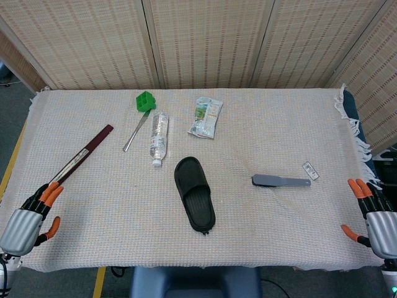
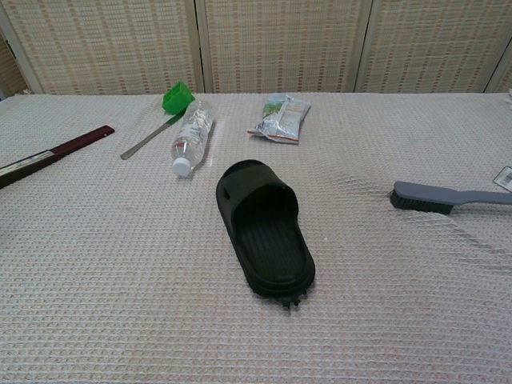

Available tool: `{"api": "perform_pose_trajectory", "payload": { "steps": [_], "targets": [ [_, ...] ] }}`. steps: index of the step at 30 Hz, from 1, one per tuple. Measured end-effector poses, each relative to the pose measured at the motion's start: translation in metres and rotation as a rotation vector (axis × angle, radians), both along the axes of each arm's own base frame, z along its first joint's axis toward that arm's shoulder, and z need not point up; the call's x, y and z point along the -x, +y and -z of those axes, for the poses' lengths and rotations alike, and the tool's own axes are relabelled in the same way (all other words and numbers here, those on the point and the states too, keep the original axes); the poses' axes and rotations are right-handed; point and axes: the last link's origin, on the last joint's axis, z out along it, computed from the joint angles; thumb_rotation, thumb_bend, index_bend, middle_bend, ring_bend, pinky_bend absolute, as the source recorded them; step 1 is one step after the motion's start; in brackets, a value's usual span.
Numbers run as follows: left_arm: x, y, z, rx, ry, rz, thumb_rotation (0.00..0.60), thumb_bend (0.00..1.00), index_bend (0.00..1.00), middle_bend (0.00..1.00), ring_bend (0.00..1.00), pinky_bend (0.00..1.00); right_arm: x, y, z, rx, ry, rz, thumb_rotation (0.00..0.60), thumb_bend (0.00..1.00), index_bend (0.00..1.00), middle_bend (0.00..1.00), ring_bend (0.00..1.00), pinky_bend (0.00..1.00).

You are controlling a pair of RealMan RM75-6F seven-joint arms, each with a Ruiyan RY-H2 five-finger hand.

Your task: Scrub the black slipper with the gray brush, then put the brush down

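The gray brush (image 1: 280, 181) lies on the right side of the surface (image 1: 279, 130), which has a pale woven cloth over it. It is lying flat. Its long way runs almost straight across, left to right. The bristle end points left, toward the black slipper (image 1: 195, 194), and the thin handle points right, toward the right hand (image 1: 370, 214).

The right hand waits at the right edge of the surface, down near the front. It holds nothing, and its orange-tipped fingers (image 1: 360, 188) are apart and pointing up. The brush is up and to the left of it, with a gap of bare cloth in between. The left hand (image 1: 31, 216) is far off at the left front corner. It also holds nothing and its fingers look apart. So the right hand is much nearer the brush, and the handle end is the part closest to it. I think the right hand should reach in and take the handle.

The black slipper sits in the middle of the surface. Its long way runs from back to front, leaning a little to the right. The toe end with the strap is at the back, and the heel is at the front. The brush and slipper do not touch.

A tiny flat packet (image 1: 311, 171) lies just beside the tip of the handle, so the fingers could bump it.
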Motion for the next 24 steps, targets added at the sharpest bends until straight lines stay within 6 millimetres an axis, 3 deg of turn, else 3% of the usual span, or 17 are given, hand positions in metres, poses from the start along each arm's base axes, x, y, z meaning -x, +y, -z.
{"api": "perform_pose_trajectory", "payload": {
  "steps": [6,11,20,24],
  "targets": [
    [-0.001,0.003,0.004,0.023,0.001,-0.006,0.6,0.5,0.0,0.0,0.0,0.22,0.003,-0.006,0.004,-0.029,0.012,0.022,0.6,0.06,0.0,0.0,0.0,0.16],
    [-0.003,0.004,0.007,0.047,-0.003,-0.001,0.6,0.5,0.0,0.0,0.0,0.22,0.005,-0.029,0.014,-0.123,0.05,0.043,0.6,0.06,0.0,0.0,0.0,0.16],
    [-0.002,0.004,0.008,0.063,0.001,-0.006,0.6,0.5,0.0,0.0,0.0,0.24,0.0,-0.11,0.047,-0.391,0.123,0.111,0.6,0.06,0.0,0.0,0.0,0.2],
    [-0.001,0.004,0.009,0.068,0.004,-0.011,0.6,0.5,0.0,0.0,0.0,0.25,-0.005,-0.145,0.053,-0.418,0.139,0.121,0.6,0.06,0.0,0.07,0.02,0.24]
  ]
}}
